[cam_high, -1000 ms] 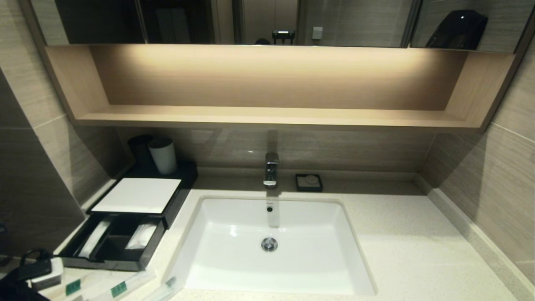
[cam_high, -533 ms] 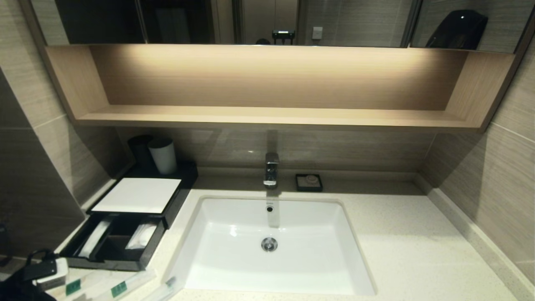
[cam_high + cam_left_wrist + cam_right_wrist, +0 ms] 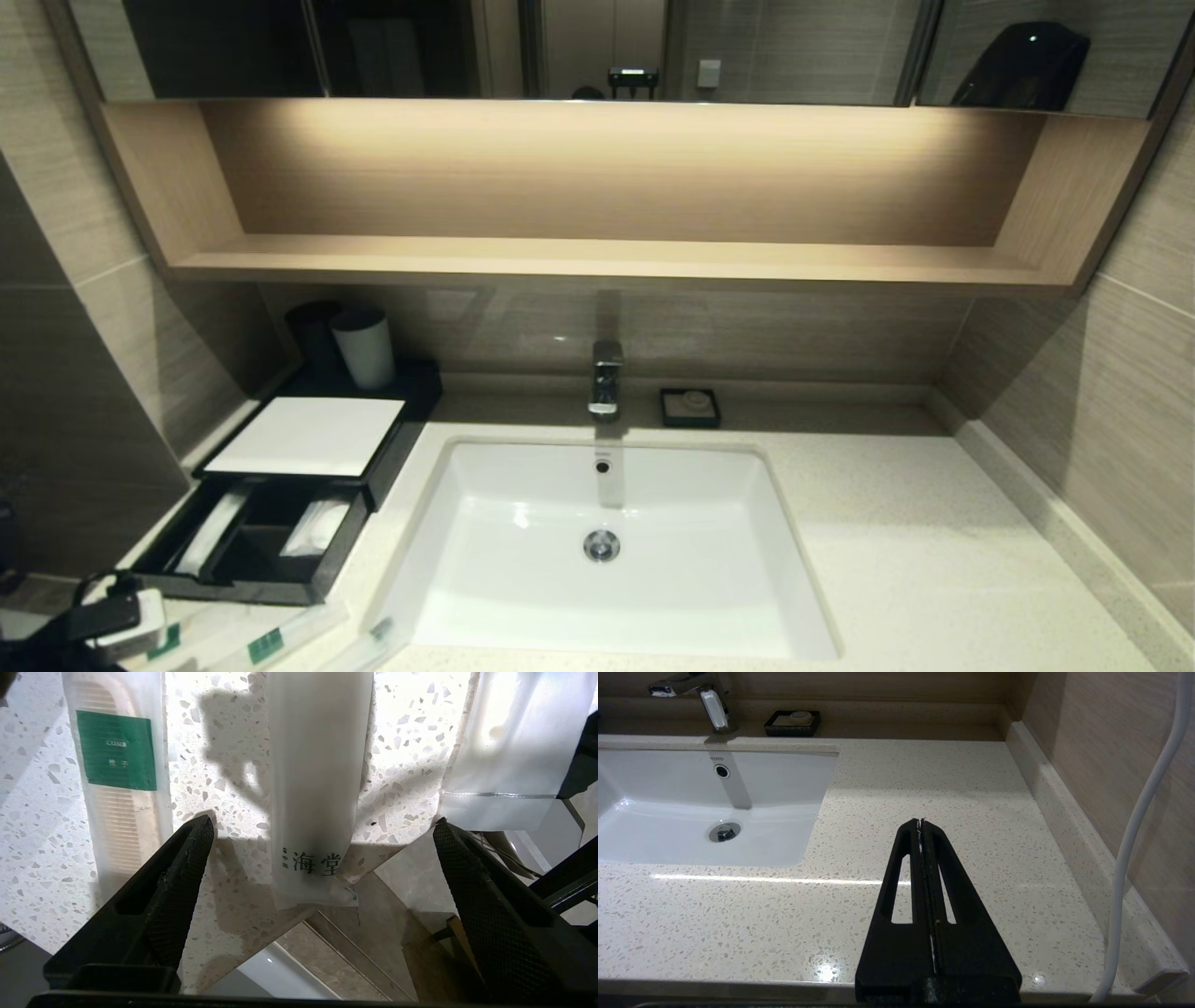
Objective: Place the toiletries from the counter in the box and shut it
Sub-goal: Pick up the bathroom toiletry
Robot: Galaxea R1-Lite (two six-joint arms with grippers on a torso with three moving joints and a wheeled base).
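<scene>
The left gripper (image 3: 322, 830), jaws wide apart, hangs over a whitish slim packet (image 3: 317, 784) printed "海堂" on the speckled cream counter (image 3: 224, 765), beside a green-labelled "COMB" packet (image 3: 119, 765). The dark grey box (image 3: 280, 523) stands open nearby. The right gripper (image 3: 921, 822), jaws together, idles by the "TOTO" sink (image 3: 654, 812).
</scene>
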